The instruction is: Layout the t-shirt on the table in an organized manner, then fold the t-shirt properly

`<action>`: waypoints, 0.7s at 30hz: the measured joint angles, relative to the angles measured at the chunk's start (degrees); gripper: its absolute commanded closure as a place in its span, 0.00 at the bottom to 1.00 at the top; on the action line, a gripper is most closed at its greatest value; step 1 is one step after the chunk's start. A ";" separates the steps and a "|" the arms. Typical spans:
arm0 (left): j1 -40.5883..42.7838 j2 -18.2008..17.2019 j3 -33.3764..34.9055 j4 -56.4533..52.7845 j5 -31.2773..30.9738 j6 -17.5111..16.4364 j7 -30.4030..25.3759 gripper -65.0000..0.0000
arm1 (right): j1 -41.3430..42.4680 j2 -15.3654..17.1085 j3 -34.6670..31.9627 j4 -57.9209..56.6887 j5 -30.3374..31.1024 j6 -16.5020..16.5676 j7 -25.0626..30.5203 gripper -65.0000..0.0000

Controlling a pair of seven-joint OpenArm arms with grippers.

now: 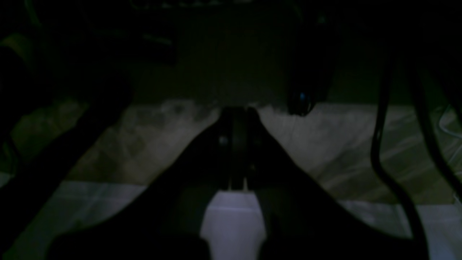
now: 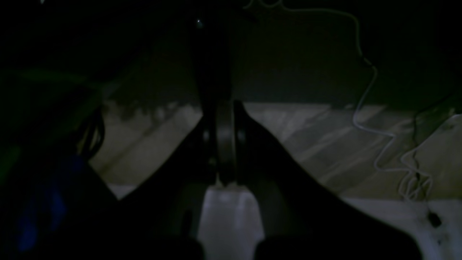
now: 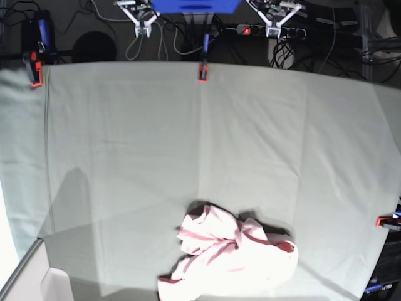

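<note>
**Both claws parked, shirt still in a heap**

My left gripper (image 1: 236,115) and right gripper (image 2: 225,108) each show jaws pressed together on nothing in their dim wrist views, both at the upper edge of the base frame. One t-shirt (image 3: 229,254), pale pink, lies crumpled at the lower centre of the table (image 3: 125,138), well apart from either claw. I judge nothing done yet: spreading it flat and every fold remain. I count one shirt, two grippers, and three red clamps: upper left (image 3: 36,72), top centre (image 3: 202,72), right edge (image 3: 385,221).
</note>
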 measured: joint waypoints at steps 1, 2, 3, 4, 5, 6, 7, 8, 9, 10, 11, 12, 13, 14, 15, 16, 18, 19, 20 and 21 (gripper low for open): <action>-0.13 -0.07 0.00 0.17 0.00 0.00 -0.02 1.00 | 0.02 0.00 -0.04 0.00 -0.20 0.02 0.04 1.00; -0.17 -0.20 0.00 0.39 0.00 0.00 -0.42 1.00 | 0.07 0.00 -0.07 0.00 -0.59 0.02 -0.13 1.00; -0.24 -0.35 0.00 0.35 0.00 0.00 -0.33 1.00 | 0.17 0.00 -0.07 0.00 -0.90 0.02 -0.11 1.00; -0.22 -0.50 0.00 0.37 0.00 -0.02 -0.26 1.00 | 0.22 0.00 -0.17 -0.02 -0.87 0.02 -0.15 1.00; -0.20 -0.63 0.00 0.35 0.00 0.00 -0.15 1.00 | 0.22 0.02 -0.17 -0.04 -0.90 0.02 -0.17 1.00; -0.07 -0.66 0.00 0.35 -0.02 0.00 -0.17 1.00 | 0.22 0.02 -0.17 -0.04 -0.90 0.02 -0.20 1.00; -0.04 -0.66 0.00 0.35 0.00 0.00 -0.15 1.00 | 0.17 0.04 -0.17 0.04 -0.83 0.02 -0.13 1.00; 0.00 -0.61 0.00 0.24 0.00 0.00 -0.15 1.00 | 0.07 0.04 -0.17 0.17 -0.87 0.02 -0.13 1.00; 0.07 -0.57 0.00 0.24 0.02 -0.02 -0.17 1.00 | 0.04 0.04 -0.17 0.22 -0.85 0.02 -0.13 1.00; 0.07 -0.52 0.00 0.24 0.02 0.00 -0.15 1.00 | 0.04 0.07 -0.17 0.22 -0.87 0.02 -0.15 1.00; 0.04 -0.59 0.00 0.26 0.02 0.00 -0.17 1.00 | 0.04 0.20 -0.17 0.22 -0.85 0.02 -0.15 1.00; 0.00 -0.61 0.00 0.26 0.02 0.02 -0.17 1.00 | 0.04 0.35 -0.17 0.22 -0.85 0.02 -0.13 1.00; -0.04 -0.63 0.00 0.26 0.02 0.02 -0.17 1.00 | 0.04 0.52 -0.17 0.22 -0.85 0.04 -0.13 1.00; -0.07 -0.63 0.00 0.26 0.02 0.02 -0.17 1.00 | 0.02 0.68 -0.17 0.22 -0.87 0.04 -0.17 1.00; -0.07 -0.63 0.00 0.26 0.02 0.02 -0.15 1.00 | 0.00 0.83 -0.17 0.22 -0.92 0.04 -0.17 1.00; -0.04 -0.63 0.00 0.26 0.02 0.02 -0.20 1.00 | -0.09 0.92 -0.17 0.22 -0.90 0.04 -0.39 1.00; -0.02 -0.63 0.00 0.26 0.02 0.02 -0.17 1.00 | -0.28 0.85 -0.17 0.22 -0.90 0.02 -0.57 1.00; -0.02 -0.61 0.00 0.26 0.02 0.02 -0.17 1.00 | -0.35 0.81 -0.17 0.22 -0.90 0.02 -0.55 1.00; -0.02 -0.61 0.00 0.26 0.02 0.02 -0.17 1.00 | -0.42 0.83 -0.17 0.22 -0.90 0.02 -0.55 1.00; -0.02 -0.63 0.00 0.26 0.02 0.02 -0.17 1.00 | -0.44 0.83 -0.17 0.22 -0.90 0.02 -0.57 1.00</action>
